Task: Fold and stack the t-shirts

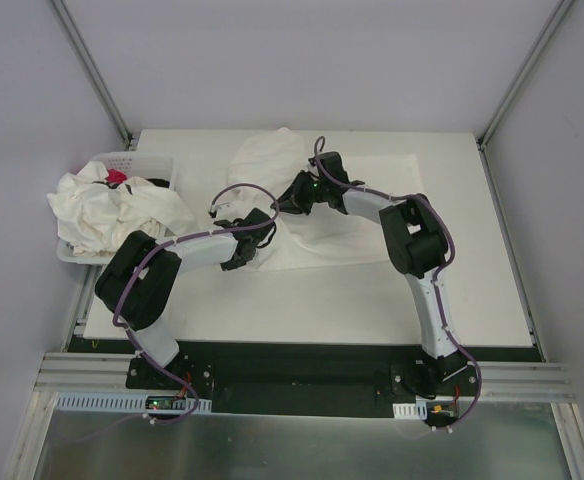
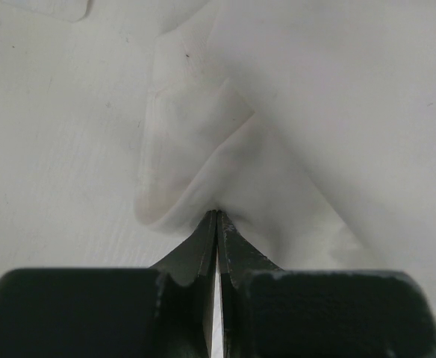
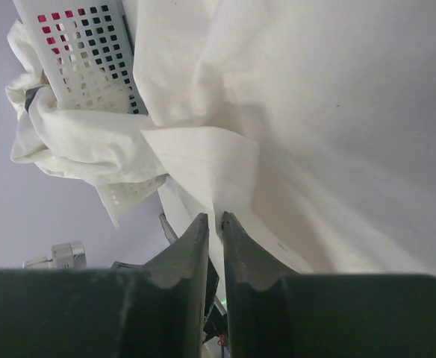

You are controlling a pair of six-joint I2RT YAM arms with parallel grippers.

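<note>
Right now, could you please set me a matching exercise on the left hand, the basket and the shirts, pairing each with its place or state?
Things:
1. left hand
2. basket
3. crumpled t-shirts
4. spread t-shirt

Places or states:
A. lies on the middle of the table
B. shut on a fold of fabric
C. white, perforated, at the table's left edge
D. heaped in and over the basket

Pairs: 1-B; 2-C; 3-D; 4-A.
</note>
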